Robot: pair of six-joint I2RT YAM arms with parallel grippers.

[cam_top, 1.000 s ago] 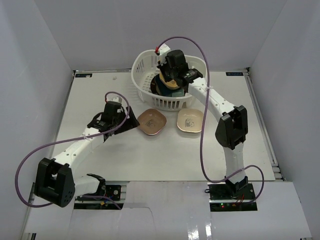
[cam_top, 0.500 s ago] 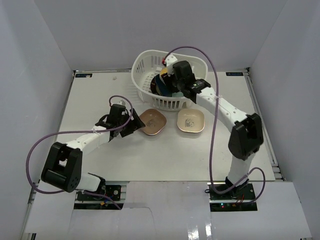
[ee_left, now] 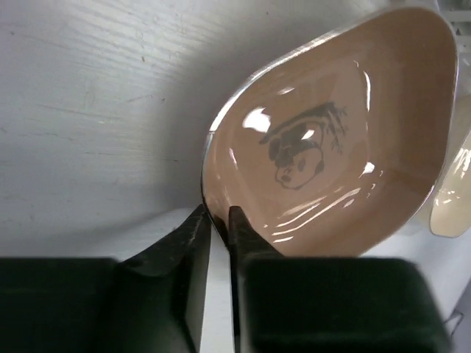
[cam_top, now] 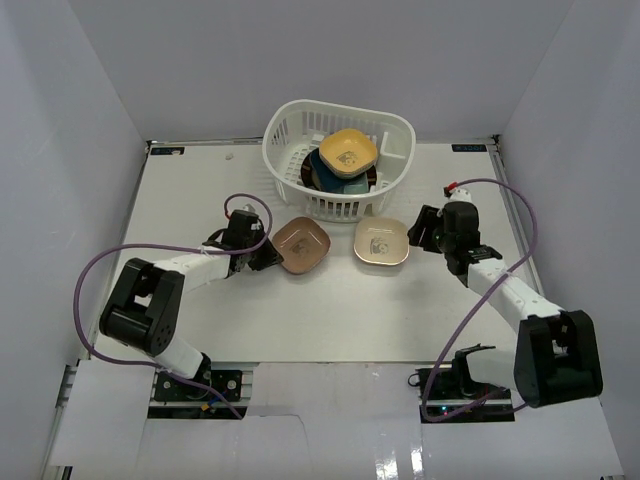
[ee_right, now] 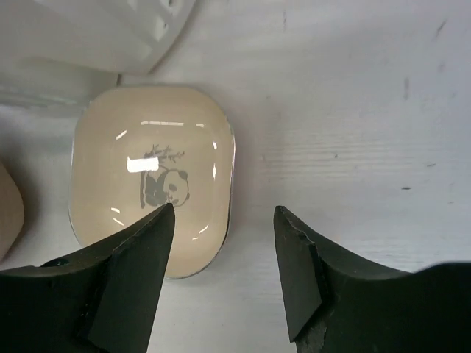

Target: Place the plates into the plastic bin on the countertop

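A brown plate lies on the countertop in front of the plastic bin. My left gripper is shut on its left rim, and in the left wrist view the fingertips pinch the edge of the brown plate. A beige plate with a panda print sits to its right. My right gripper is open beside it. In the right wrist view the right gripper straddles the right edge of the beige plate. A yellow plate rests on darker plates inside the bin.
White walls close in the countertop on the left, back and right. The bin's slotted wall stands just beyond the beige plate. Purple cables loop off both arms.
The right gripper let go of the yellow plate in the bin, opened and swung back down to the beige plate. The left gripper moved to the brown plate and closed on its rim.
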